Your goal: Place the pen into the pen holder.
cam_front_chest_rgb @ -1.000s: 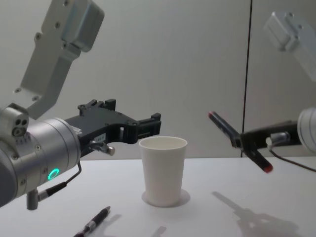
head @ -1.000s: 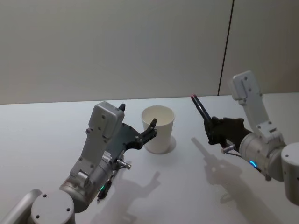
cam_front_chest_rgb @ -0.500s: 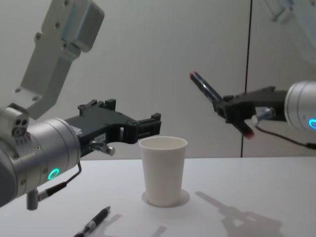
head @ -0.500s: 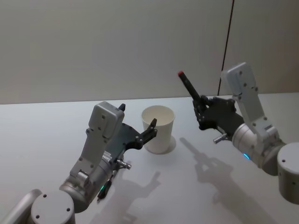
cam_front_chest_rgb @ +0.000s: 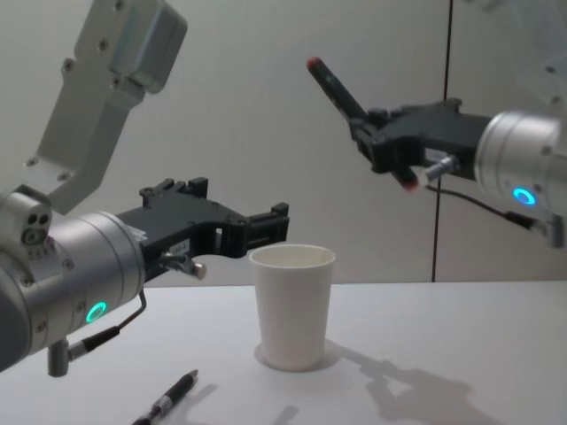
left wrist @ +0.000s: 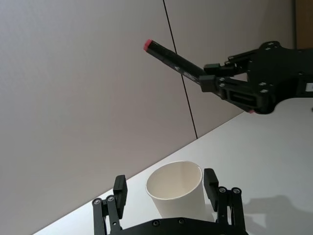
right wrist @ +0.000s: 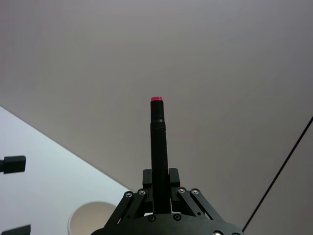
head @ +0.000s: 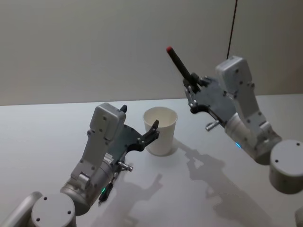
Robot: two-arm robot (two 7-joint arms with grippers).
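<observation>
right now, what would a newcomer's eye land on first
The right gripper holds a black, red-tipped pen tilted high, up and right of the white paper cup. The left gripper hangs open close to the cup; a second pen lies on the table near it.

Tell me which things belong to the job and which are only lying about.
Job: pen, gripped in the right tool above the table; cup; open left tool near the cup.
Lying about: second pen, flat on the table.

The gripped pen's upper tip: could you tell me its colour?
Red pen tip; clearest in the left wrist view.
</observation>
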